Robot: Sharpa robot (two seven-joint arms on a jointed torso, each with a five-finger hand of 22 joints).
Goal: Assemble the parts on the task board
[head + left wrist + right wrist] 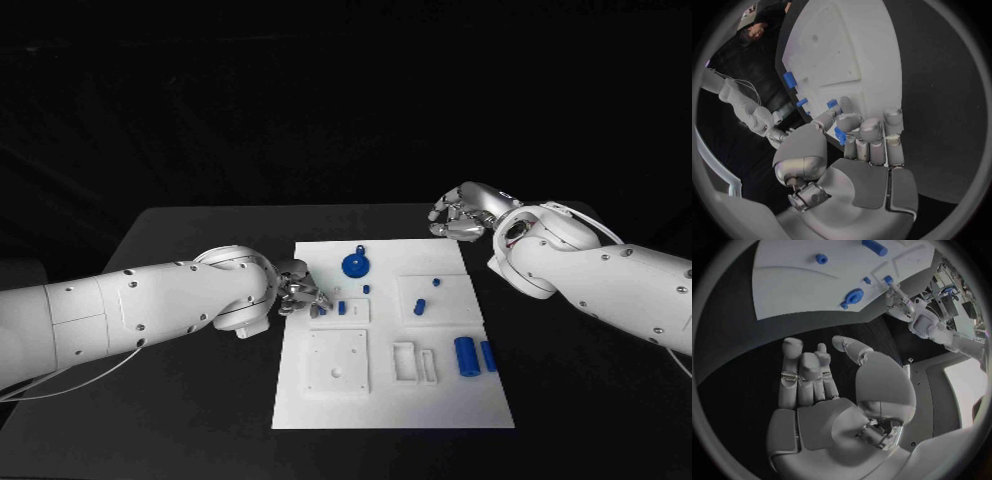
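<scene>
Pinching: the left hand sits at the left edge of the white board, fingers curled together around a small blue peg, which the left wrist view shows between the thumb and the fingers.
Right hand: the right hand hovers over the black tabletop just beyond the board's far right corner, fingers loosely curled in and holding nothing, well apart from every piece.
Board: it lies in the middle of the tabletop, long side running away from the robot.
Loose pieces: a round blue knob lies near the far edge; a fat blue cylinder and a thinner one lie side by side toward the near right corner; other small blue bits sit near the middle.
Raised plates: a square white plate with a hole sits on the near left part.
Handling, as a guess: the peg looks like hard, light plastic, smooth enough to slip or twist in metal fingers. A sideways pinch around its middle, leaving one end free for a socket, seems the sensible hold.
</scene>
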